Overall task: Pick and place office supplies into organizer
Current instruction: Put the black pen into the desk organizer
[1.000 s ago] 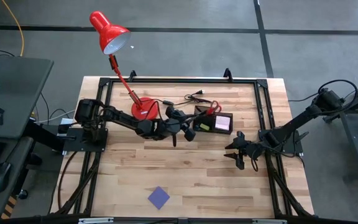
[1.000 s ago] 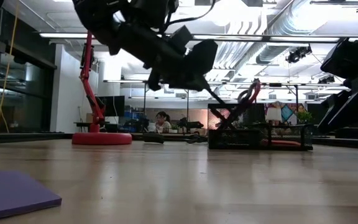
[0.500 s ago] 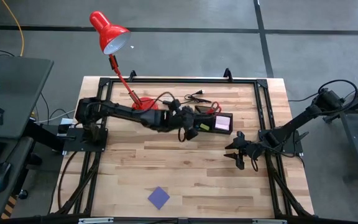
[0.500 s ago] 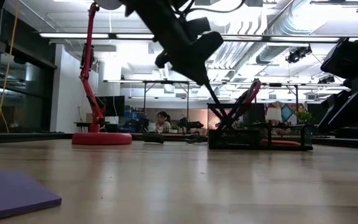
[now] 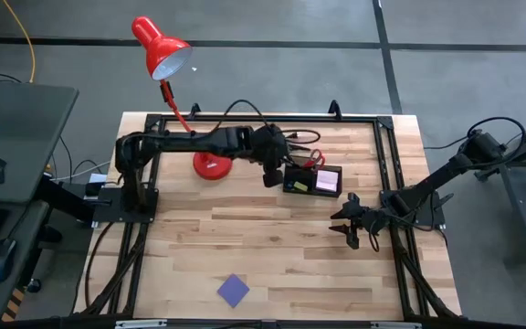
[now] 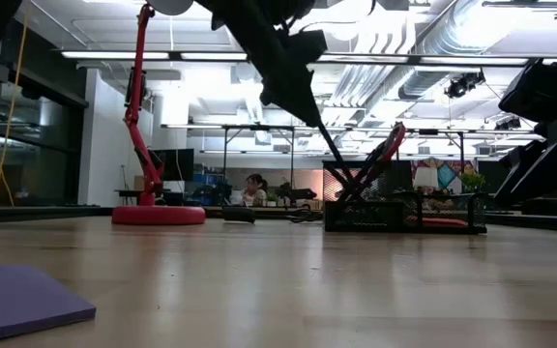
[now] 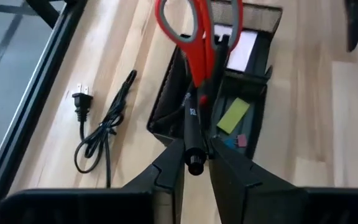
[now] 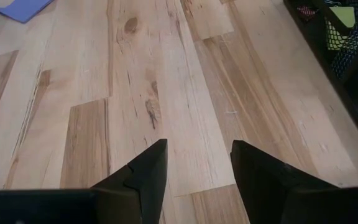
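Wood-plank table (image 5: 272, 247), lamp (image 5: 176, 73) at rear. My left gripper (image 7: 192, 163) pinches a dark pen (image 7: 191, 134) over the organizer's (image 5: 313, 180) tall section, beside the red-handled scissors (image 7: 194, 37) there. My right gripper (image 8: 194, 165), fingers spread, waits near the organizer. Blue-purple note pad (image 5: 234, 291) lies well apart.

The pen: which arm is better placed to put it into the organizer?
Left. The left gripper holds the pen in its jaws right above the organizer, beside the scissors. The right gripper waits open over bare table, away from the organizer and holding nothing.
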Available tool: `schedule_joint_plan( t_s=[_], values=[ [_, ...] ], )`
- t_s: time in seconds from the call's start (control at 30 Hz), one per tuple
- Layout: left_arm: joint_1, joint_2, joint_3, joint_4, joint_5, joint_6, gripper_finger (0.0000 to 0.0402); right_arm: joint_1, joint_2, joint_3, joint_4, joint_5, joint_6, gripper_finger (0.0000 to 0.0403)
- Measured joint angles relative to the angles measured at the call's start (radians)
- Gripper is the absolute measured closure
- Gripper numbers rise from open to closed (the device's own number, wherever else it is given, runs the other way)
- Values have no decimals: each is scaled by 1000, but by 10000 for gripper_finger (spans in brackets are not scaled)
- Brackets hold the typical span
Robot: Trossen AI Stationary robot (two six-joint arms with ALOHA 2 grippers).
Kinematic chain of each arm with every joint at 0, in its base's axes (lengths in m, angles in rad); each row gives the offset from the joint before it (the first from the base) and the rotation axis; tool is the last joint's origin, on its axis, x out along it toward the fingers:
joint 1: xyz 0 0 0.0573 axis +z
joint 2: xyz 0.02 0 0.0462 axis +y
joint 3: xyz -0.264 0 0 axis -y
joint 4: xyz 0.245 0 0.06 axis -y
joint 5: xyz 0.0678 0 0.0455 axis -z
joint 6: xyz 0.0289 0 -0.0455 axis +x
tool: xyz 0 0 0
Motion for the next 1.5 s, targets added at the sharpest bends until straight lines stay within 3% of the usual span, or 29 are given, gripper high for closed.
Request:
schedule_joint_plan(
  t_s=[0.4, 0.6, 0.77, 0.97, 1.07, 1.37, 1.5],
  values=[
    [-17, 139, 134, -137, -38, 88, 332, 0, 0, 0, 0, 0, 0, 236],
    [-28, 149, 151, -72, -53, 145, 295, 0, 0, 0, 0, 0, 0, 234],
    [-26, 148, 151, -37, -55, 154, 291, 0, 0, 0, 0, 0, 0, 238],
    [-51, 128, 149, -46, -141, -87, 293, 0, 0, 0, 0, 0, 0, 233],
    [-88, 104, 124, 44, -169, -175, 297, 0, 0, 0, 0, 0, 0, 233],
    [-248, 24, -102, 246, -477, -406, 388, 0, -1, 0, -3, 0, 0, 246],
    [-307, -12, -235, 333, -563, -488, 389, 0, -1, 0, -9, 0, 0, 246]
  ],
)
